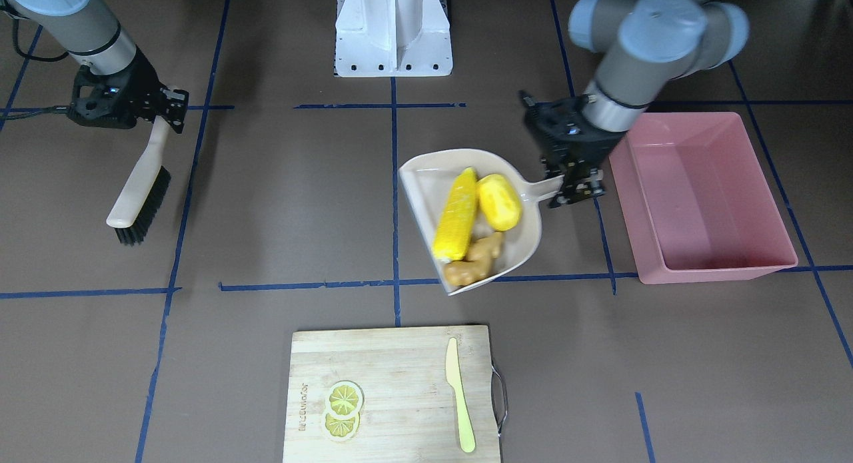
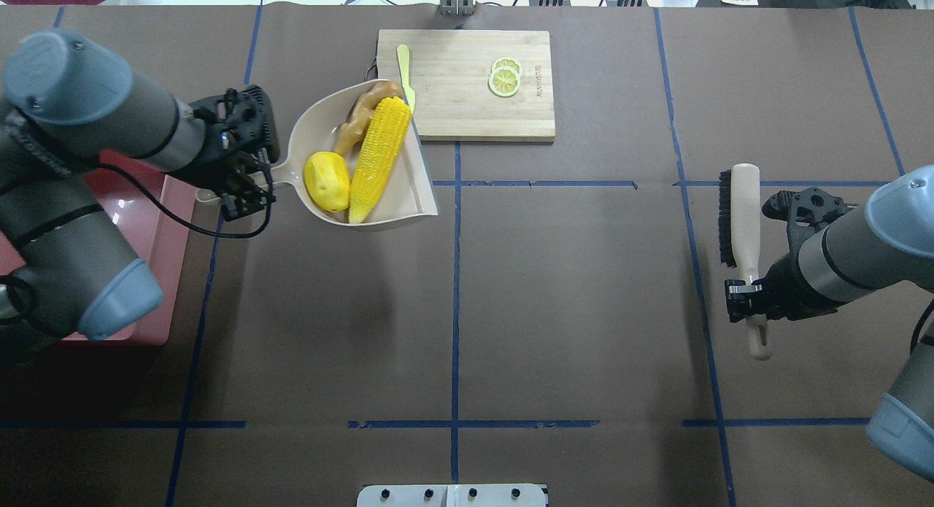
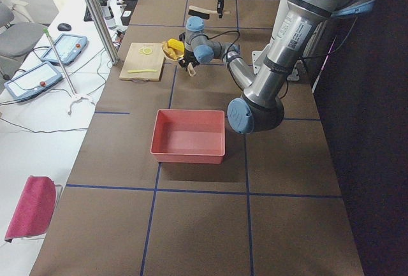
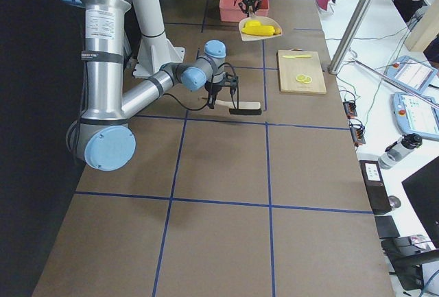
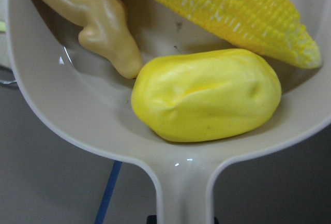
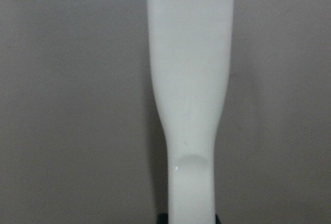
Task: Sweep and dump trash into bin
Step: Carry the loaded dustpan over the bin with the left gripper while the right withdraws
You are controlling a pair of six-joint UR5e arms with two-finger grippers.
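Dustpan [image 1: 423, 183] level, left gripper [image 1: 574, 183] clenched on its handle, so corn cob [image 1: 456, 216], yellow lump [image 1: 500, 202], ginger root [image 1: 474, 260] reach bin [image 1: 713, 268] unspilled; right gripper [image 1: 170, 110] grasps brush [image 1: 138, 200], held aside.

bin [image 2: 174, 266] mostly behind the left arm [image 2: 109, 120] overhead; corn cob [image 5: 232, 12] partly off the wrist view
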